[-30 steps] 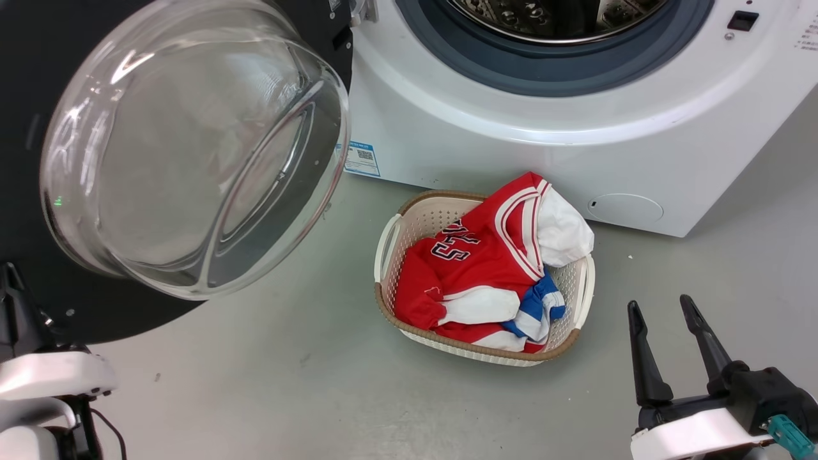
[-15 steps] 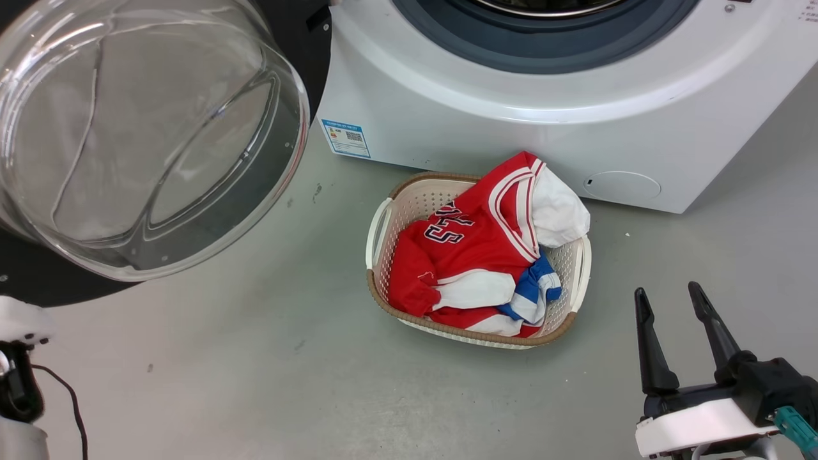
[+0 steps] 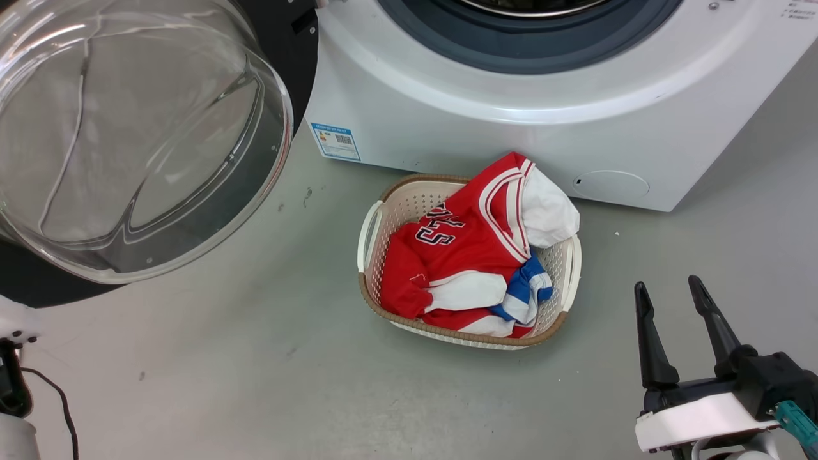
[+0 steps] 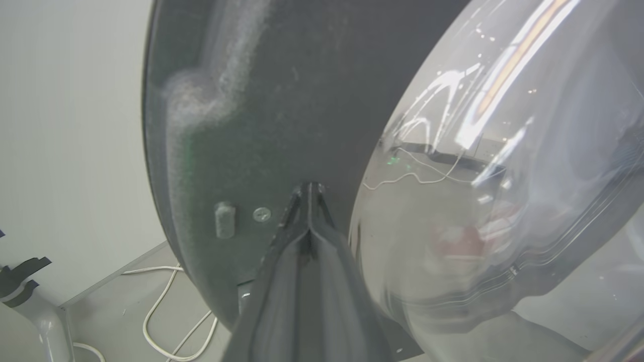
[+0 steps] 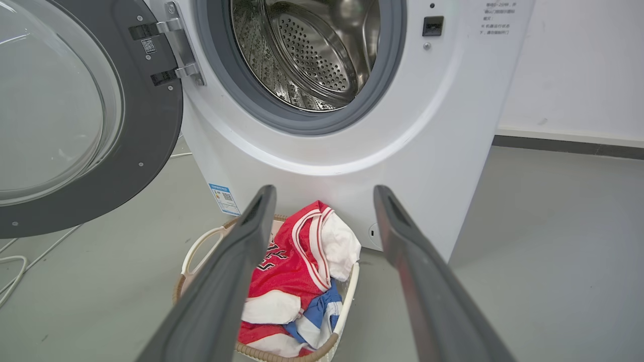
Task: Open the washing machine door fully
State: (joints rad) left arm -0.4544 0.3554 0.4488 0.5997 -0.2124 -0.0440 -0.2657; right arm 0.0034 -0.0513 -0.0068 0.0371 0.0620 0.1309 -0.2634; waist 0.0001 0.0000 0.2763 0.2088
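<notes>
By the washing machine door [image 4: 241,125], wrist view shows left gripper [image 4: 309,187] pinched together.

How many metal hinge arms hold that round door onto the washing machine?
2. The upper hinge arm and the lower hinge arm sit one above the other, between the washing machine door and the washing machine. The door's edge may hide more.

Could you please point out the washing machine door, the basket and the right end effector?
washing machine door [image 5: 151,118]: right wrist view, dark rim below the hinge.
basket [image 3: 364,231]: head view, white side handle.
right end effector [image 3: 666,282]: head view, between its fingertips.
</notes>
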